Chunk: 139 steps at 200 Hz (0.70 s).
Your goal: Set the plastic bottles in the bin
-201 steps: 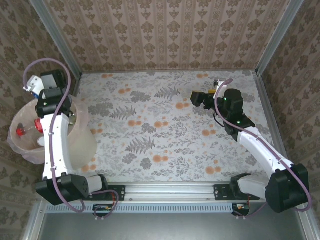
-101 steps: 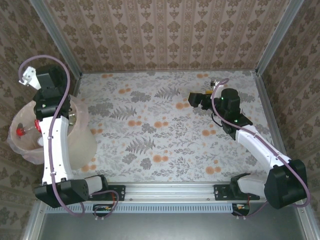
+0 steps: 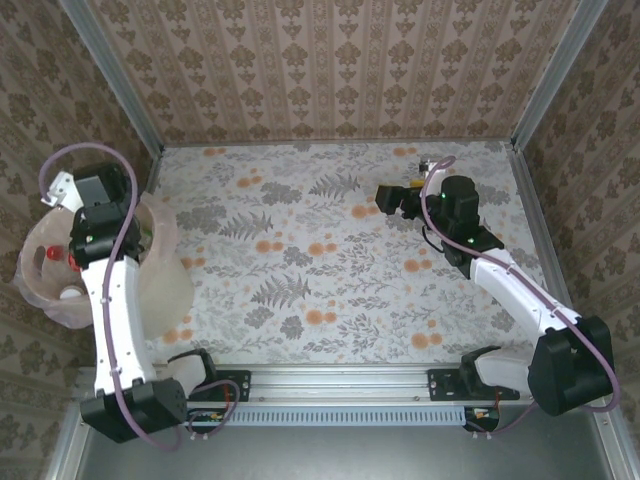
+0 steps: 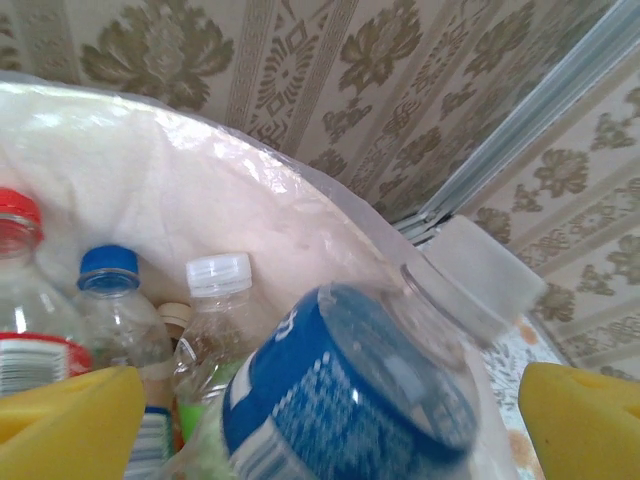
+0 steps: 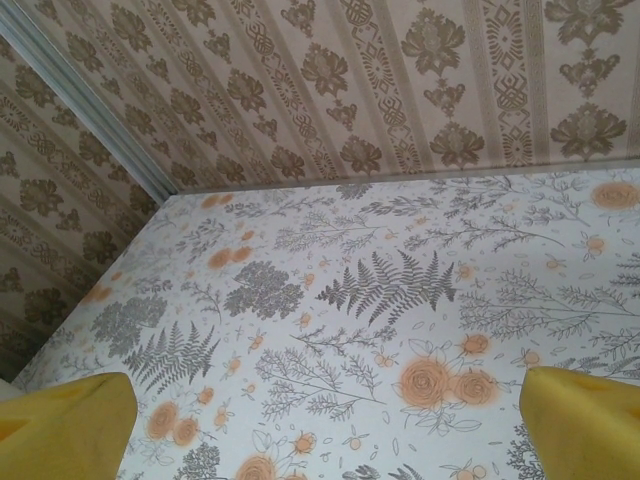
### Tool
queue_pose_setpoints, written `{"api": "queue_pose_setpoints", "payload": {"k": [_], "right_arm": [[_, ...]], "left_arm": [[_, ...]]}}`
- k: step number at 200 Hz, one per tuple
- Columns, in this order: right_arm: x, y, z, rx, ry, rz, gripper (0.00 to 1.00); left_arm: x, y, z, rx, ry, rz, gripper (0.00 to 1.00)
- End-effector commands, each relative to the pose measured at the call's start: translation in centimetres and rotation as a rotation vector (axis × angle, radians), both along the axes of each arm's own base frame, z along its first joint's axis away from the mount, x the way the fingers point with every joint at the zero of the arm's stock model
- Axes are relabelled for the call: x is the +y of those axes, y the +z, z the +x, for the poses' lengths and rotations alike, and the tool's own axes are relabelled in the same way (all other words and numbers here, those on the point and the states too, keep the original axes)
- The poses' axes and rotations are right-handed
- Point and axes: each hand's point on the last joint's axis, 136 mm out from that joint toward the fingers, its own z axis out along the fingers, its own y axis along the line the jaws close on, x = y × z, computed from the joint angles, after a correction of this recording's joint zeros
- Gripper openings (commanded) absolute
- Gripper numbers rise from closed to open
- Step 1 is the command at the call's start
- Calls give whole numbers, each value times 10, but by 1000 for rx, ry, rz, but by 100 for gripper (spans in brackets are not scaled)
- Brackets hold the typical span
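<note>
I see a white tabletop (image 3: 330, 290) printed with grey ferns and orange roses, enclosed on three sides by beige damask-striped wallpaper walls (image 3: 330, 70). Grey metal posts (image 3: 112, 75) mark both far corners. A silver aluminium rail (image 3: 340, 378) spans the near edge.

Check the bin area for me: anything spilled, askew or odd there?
Nothing looks spilled or damaged. One oddity: a blue-labelled bottle lies tilted between the open left fingers, apparently clear of both, over the bin. It looks mid-drop rather than stuck. The bottles in the bin stand cap-up.
</note>
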Motion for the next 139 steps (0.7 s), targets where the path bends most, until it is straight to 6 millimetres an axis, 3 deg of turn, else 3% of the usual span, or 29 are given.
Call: {"api": "queue_pose_setpoints", "payload": {"k": [1, 13, 27, 56, 110, 126, 139], "right_arm": [[4, 13, 4, -33, 9, 2, 100], [6, 13, 6, -30, 13, 9, 100], [9, 13, 8, -27, 18, 16, 100], [16, 15, 9, -22, 37, 18, 100], [16, 18, 4, -30, 33, -4, 100], [15, 18, 2, -30, 31, -7, 100], [15, 18, 2, -31, 28, -7, 100]], "left_arm": [[-18, 42, -24, -89, -88, 48, 99], [-28, 54, -20, -137, -146, 62, 100], [-42, 63, -3, -179, -243, 56, 100], [-55, 63, 52, -187, -373, 8, 100], [-55, 54, 127, -186, -448, -38, 100], [-46, 46, 135, -156, -410, -45, 100], [-31, 34, 129, -124, -329, -66, 100]]}}
